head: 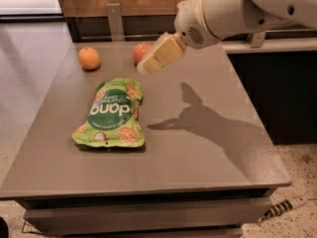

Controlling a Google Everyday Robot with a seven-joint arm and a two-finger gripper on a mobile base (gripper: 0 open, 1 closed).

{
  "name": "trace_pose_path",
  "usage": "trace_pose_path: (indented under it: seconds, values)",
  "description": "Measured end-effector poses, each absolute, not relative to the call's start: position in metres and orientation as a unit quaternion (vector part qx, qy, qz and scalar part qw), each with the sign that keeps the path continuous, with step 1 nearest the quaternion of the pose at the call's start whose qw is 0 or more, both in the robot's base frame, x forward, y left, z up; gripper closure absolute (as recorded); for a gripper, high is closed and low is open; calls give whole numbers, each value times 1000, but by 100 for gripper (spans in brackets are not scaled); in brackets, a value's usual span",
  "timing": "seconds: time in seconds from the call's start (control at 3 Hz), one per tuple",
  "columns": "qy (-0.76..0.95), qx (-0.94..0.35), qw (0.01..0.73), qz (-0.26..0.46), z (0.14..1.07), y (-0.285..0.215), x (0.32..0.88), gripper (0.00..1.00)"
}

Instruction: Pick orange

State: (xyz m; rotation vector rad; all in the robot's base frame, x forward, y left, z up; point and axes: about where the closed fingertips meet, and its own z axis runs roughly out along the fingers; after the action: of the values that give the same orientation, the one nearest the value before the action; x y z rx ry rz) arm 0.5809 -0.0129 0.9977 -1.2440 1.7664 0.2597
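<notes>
Now, gripper [146, 67]: mine, hovering just beside the apple [140, 50]; grasp, I cannot tell.
orange [89, 58]: well left; risk is I snatch the wrong fruit.

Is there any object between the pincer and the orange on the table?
Only the apple is close: the pincer hangs above the table, overlapping the apple in this view. From there leftward to the orange, nothing visible stands.

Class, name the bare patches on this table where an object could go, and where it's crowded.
Bare: the table's right half, right of the green bag, and the front strip before it. Crowded: the far left, with orange, apple and the gripper poised by the apple.
</notes>
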Motion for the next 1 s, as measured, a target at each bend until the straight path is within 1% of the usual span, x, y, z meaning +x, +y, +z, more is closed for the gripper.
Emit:
trace_pose_path:
  seconds: [0.33,0.67,1.0]
  values:
    - [726,-474,488,101,1007,12,596,0]
    - [724,-476,489,99,1008,14,601,0]
    - [716,-477,499,103,1005,31,650,0]
